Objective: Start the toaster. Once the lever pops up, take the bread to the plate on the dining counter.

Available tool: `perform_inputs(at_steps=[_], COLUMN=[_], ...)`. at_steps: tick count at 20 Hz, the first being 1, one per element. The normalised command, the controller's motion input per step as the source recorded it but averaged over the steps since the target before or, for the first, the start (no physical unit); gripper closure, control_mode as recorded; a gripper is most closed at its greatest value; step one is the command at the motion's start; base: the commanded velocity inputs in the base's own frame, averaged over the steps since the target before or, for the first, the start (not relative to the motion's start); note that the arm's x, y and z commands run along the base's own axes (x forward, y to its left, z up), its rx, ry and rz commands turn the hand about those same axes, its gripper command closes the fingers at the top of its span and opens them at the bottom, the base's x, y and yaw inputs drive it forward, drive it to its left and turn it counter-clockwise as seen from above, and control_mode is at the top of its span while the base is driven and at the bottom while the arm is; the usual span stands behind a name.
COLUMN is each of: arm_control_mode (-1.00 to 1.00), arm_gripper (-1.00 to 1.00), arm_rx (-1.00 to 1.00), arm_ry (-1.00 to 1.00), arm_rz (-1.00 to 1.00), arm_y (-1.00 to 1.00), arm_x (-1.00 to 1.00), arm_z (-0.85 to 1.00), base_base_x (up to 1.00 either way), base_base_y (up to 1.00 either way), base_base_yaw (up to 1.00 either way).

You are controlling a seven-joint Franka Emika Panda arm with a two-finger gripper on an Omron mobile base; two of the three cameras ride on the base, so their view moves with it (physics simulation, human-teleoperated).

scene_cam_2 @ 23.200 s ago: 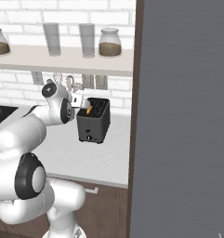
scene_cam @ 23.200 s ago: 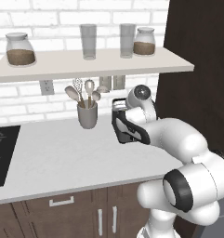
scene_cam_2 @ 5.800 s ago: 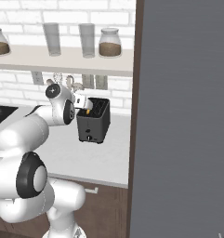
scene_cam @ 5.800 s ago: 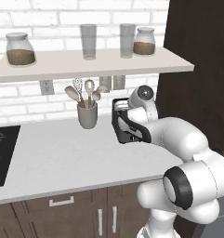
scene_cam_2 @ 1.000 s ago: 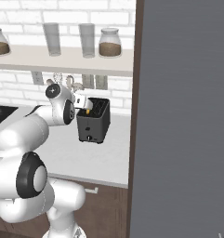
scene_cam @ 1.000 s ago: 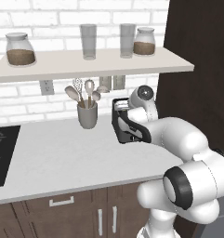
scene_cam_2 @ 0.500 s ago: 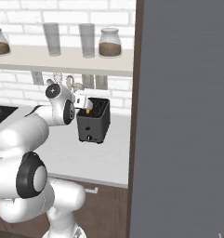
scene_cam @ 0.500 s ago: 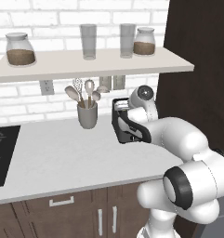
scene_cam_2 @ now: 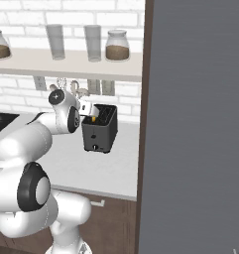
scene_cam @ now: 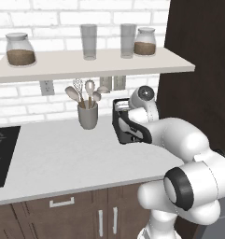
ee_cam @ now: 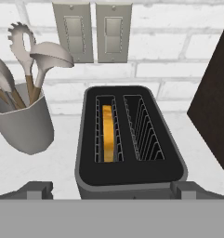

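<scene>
A long shelf (scene_cam: 86,63) on the brick wall holds two jars and two glasses. Below it, on the counter (scene_cam: 53,154), one black toaster (ee_cam: 129,144) stands beside one grey cup (ee_cam: 23,123) full of spoons. One slice of bread (ee_cam: 108,132) sits in the toaster's left slot. The gripper (ee_cam: 113,189) hangs over the toaster, wide open, holding nothing.

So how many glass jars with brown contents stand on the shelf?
2. One jar stands at the shelf's left end, the other jar near its right end, beside two empty glasses.
</scene>
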Motion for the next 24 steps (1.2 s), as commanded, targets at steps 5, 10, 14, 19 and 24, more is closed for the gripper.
perform_inputs(at_steps=[5,10,14,19,24], arm_control_mode=[-1.0,-1.0,-1.0,-1.0,-1.0], arm_gripper=[-1.0,-1.0,-1.0,-1.0,-1.0], arm_rx=[0.0,0.0,0.0,0.0,0.0], arm_ry=[0.0,0.0,0.0,0.0,0.0], arm_rz=[0.0,0.0,0.0,0.0,0.0], arm_y=[0.0,0.0,0.0,0.0,0.0], arm_x=[0.0,0.0,0.0,0.0,0.0], arm_z=[0.0,0.0,0.0,0.0,0.0], base_base_x=[0.0,0.0,0.0,0.0,0.0], base_base_y=[0.0,0.0,0.0,0.0,0.0], base_base_yaw=[0.0,0.0,0.0,0.0,0.0])
